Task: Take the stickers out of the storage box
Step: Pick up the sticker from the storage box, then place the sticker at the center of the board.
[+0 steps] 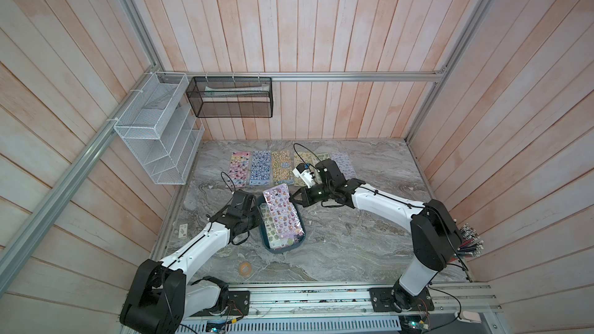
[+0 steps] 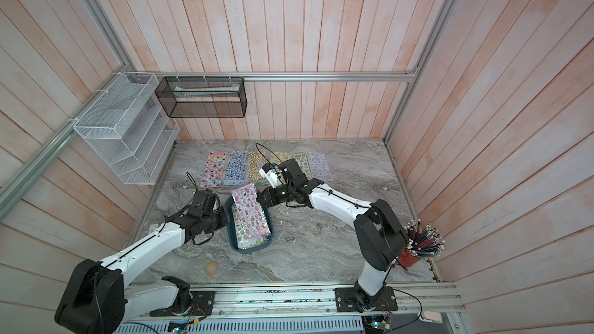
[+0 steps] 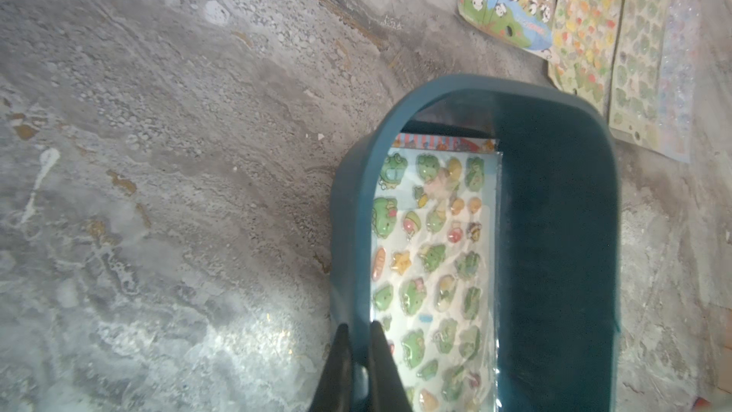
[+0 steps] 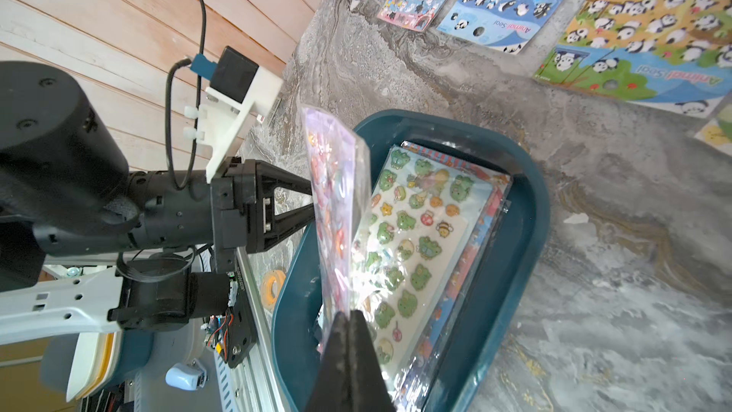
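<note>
Right gripper (image 4: pixel 348 317) clenched on the lilac sheet (image 1: pixel 282 212), tilted up mid-frame in a top view. Can't tell if its low end has cleared the storage box (image 1: pixel 269 248). Left gripper (image 3: pixel 358 330) pinches the box wall. Glossy sleeve, edge grip: could slip out, or drag the frog sheet (image 3: pixel 431 255) w/ it.

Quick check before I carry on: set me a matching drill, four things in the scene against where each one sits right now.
Things:
1. lilac sticker sheet
2. frog sticker sheet
3. storage box
4. tape roll

States:
a. lies flat inside the box
b. wall clamped by the left gripper
c. alone on the table, apart from the box
d. pinched by the right gripper, tilted up out of the box

Pairs: 1-d; 2-a; 3-b; 4-c
</note>
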